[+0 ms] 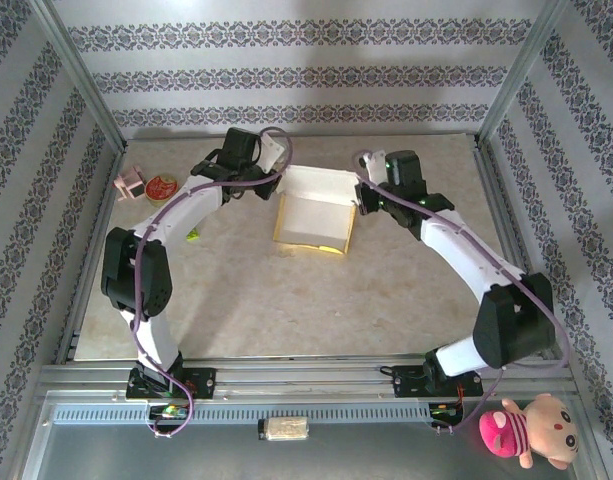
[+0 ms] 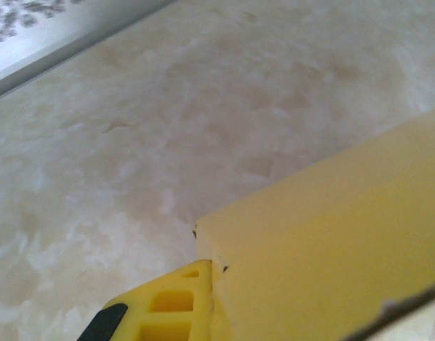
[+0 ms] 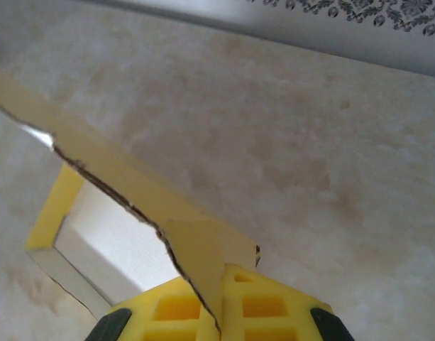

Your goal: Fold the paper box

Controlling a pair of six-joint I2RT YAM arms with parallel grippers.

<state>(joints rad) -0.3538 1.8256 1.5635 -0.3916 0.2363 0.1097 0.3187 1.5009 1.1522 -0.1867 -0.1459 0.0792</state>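
Observation:
The paper box (image 1: 311, 208) lies in the middle of the table as an open tray, white inside with yellow edges. My left gripper (image 1: 282, 172) is at its back left corner. In the left wrist view one yellow finger (image 2: 167, 305) presses against the yellow outer wall of the paper box (image 2: 331, 241); the other finger is hidden behind that wall. My right gripper (image 1: 364, 200) is at the box's right side. In the right wrist view the right gripper (image 3: 223, 284) is shut on a raised yellow flap of the paper box (image 3: 196, 245), with the white inside below.
A small round red tin (image 1: 162, 187) and a pink object (image 1: 130, 185) sit at the back left, with a small green item (image 1: 193, 235) near the left arm. Metal frame posts edge the table. A pink plush toy (image 1: 526, 430) lies off the table at the near right.

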